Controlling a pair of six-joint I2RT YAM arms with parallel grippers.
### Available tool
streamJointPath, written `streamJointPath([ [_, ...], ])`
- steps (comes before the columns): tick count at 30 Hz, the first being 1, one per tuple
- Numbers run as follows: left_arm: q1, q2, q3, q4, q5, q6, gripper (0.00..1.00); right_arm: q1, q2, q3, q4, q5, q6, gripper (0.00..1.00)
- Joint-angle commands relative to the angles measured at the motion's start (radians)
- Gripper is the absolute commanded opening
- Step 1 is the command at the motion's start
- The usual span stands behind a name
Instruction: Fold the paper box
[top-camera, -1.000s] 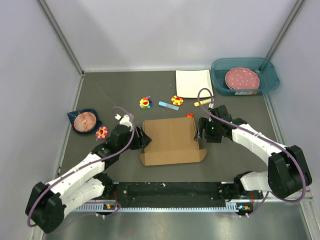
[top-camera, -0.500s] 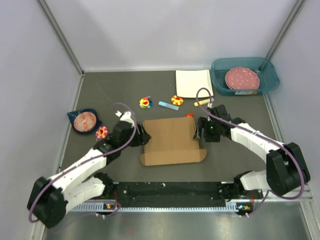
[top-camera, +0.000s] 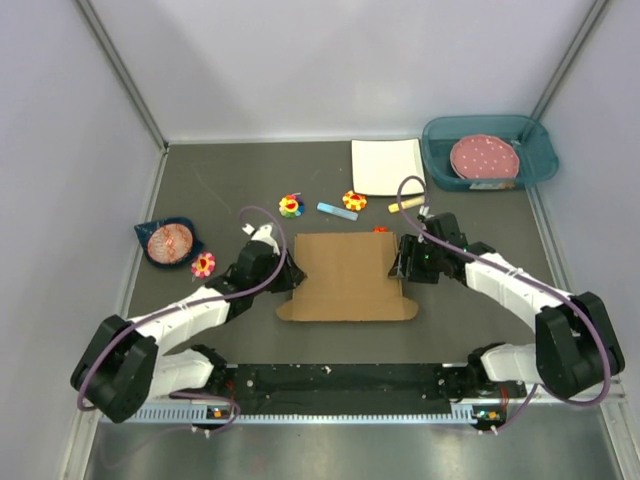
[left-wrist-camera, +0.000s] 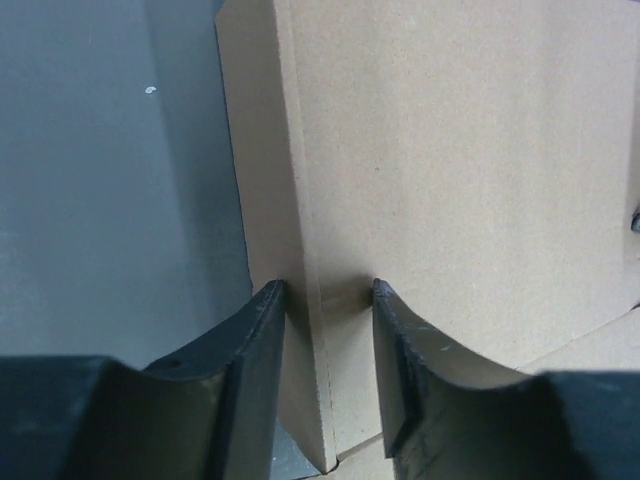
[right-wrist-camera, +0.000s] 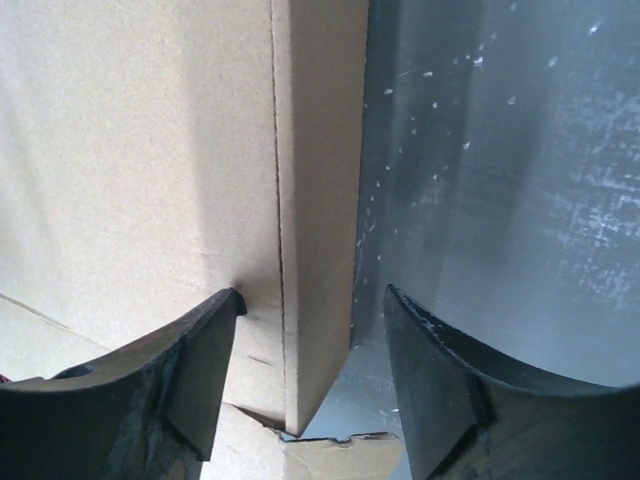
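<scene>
The grey desk (top-camera: 200, 200) is carrying the paper box (top-camera: 345, 275), which is lying near its centre between the two arms. The left hand (left-wrist-camera: 325, 300) is straddling the box's raised left flap (left-wrist-camera: 262, 150) with fingers narrowly parted; whether it is gripping cannot be told. The right hand (right-wrist-camera: 312, 300) is standing wider open around the right flap (right-wrist-camera: 320, 150).

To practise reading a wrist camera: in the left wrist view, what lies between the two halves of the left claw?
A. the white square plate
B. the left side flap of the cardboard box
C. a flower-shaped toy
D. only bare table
B: the left side flap of the paper box runs into the gap of the left claw.
</scene>
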Motion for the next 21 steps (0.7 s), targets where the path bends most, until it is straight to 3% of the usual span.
streamJointPath([
  [1,-0.012,-0.01,-0.053,-0.079,-0.028,0.029,0.47,0.0,-0.049,-0.042,-0.015,0.032,-0.001,0.64],
  [4,-0.012,-0.106,-0.038,-0.108,-0.094,0.023,0.59,0.0,-0.116,-0.015,-0.038,0.092,0.02,0.71],
  [7,-0.009,-0.177,-0.021,-0.085,-0.145,0.026,0.65,-0.003,-0.133,0.036,-0.046,0.15,0.022,0.74],
  [13,0.002,-0.09,0.016,-0.026,-0.104,0.025,0.66,-0.013,-0.081,0.047,0.088,0.074,0.034,0.71],
  [16,0.002,0.001,-0.009,0.073,-0.044,-0.007,0.6,-0.013,-0.02,0.001,0.196,0.031,0.049,0.64],
  [21,0.002,0.11,-0.036,0.156,0.071,-0.024,0.33,-0.013,0.037,-0.088,0.282,0.004,0.074,0.48],
])
